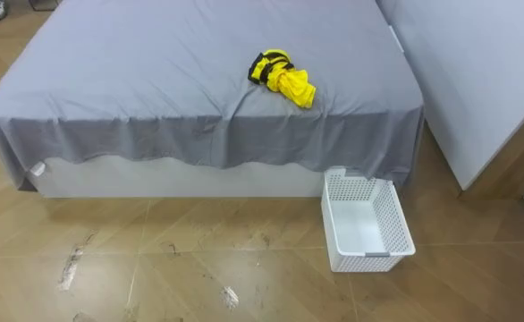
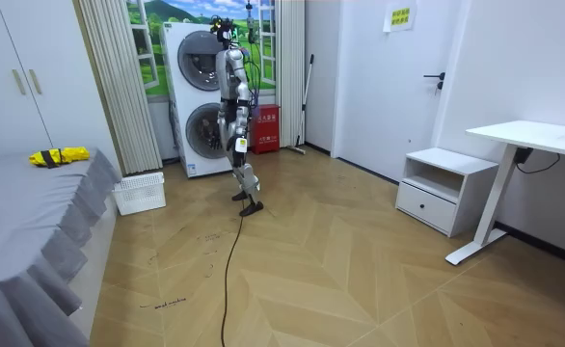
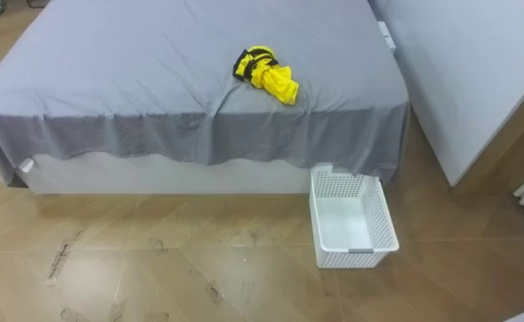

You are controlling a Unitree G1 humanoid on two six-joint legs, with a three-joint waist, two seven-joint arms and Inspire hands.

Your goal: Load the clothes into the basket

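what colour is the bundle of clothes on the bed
Bright yellow with black bands; the crumpled cloth bundle shows best in the left eye view.

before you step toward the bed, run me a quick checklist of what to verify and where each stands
1. Clothes located: ok, the yellow clothes lie bunched on the grey bed, near its front edge.
2. Clothes free to lift: ok, nothing lies on them.
3. Basket ready: ok, the white basket stands upright and empty on the floor against the bed.
4. Basket near the clothes: ok, below and slightly to the robot's right of them.
5. Bed within reach: not ok, the robot stands off by the washing machines.
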